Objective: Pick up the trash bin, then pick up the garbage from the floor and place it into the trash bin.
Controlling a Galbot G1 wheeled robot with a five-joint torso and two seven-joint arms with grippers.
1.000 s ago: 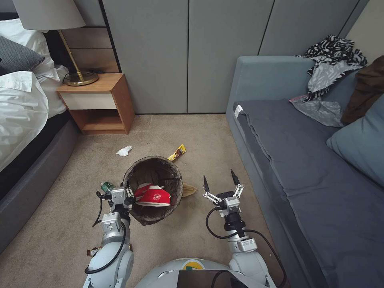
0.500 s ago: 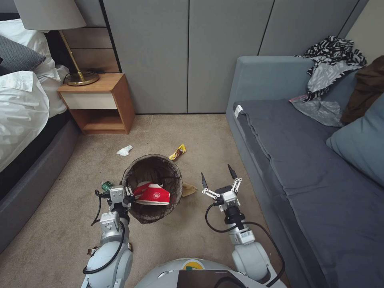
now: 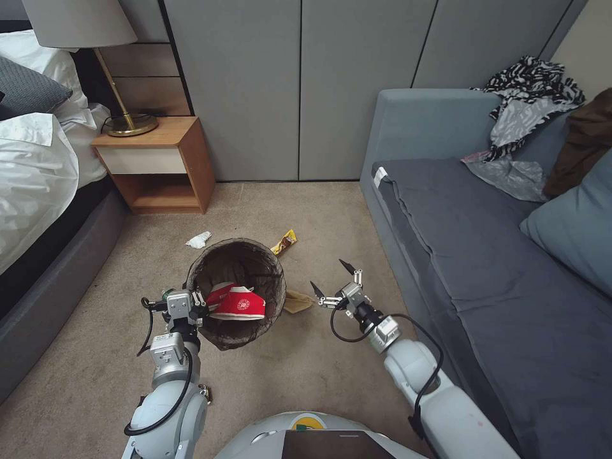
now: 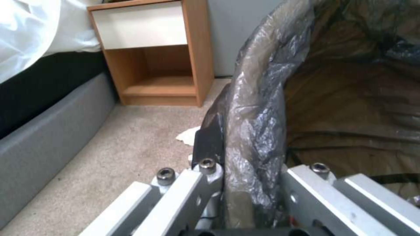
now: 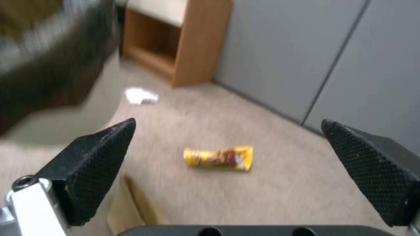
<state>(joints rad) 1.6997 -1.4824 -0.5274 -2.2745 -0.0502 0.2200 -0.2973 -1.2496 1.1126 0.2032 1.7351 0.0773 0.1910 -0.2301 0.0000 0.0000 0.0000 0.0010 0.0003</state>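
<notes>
Head view, progress: the trash bin [image 3: 236,293] is already held, the left gripper [image 3: 180,305] clamped on its left rim; a red-white wrapper [image 3: 236,305] lies inside, so part of the garbage is collected.
Head view, left to do: the yellow snack packet [image 3: 284,242], the white tissue [image 3: 198,240] and the tan paper bag [image 3: 297,301] lie on the carpet [image 3: 319,217] around the bin; a small green bottle [image 3: 167,294] peeks out just beside the left gripper.
Head view, right gripper [image 3: 334,282]: spread wide and empty, reaching over the floor just beside the tan bag, between the bin and the sofa [image 3: 484,268].
Head view, materials: the bin is round, its dark liner thin and wrinkled; the carpet is short-piled and beige.

Left wrist view, grip: the fingers [image 4: 210,170] are closed on the bin's rim [image 4: 254,108], one outside and one inside the wall.
Left wrist view, texture: the bag is glossy, crinkled film folded over a curved hard edge; the tissue [image 4: 189,136] shows beyond, and the wooden nightstand [image 4: 153,52] stands near the bed.

Right wrist view, tool: the black fingertips [image 5: 98,154] are pointed, finely dimpled rubber, set far apart with nothing between.
Right wrist view, targets: the yellow packet [image 5: 219,158] lies flat and shiny ahead on the carpet; the tan bag [image 5: 131,206] is stiff and creased, close under the gripper.
</notes>
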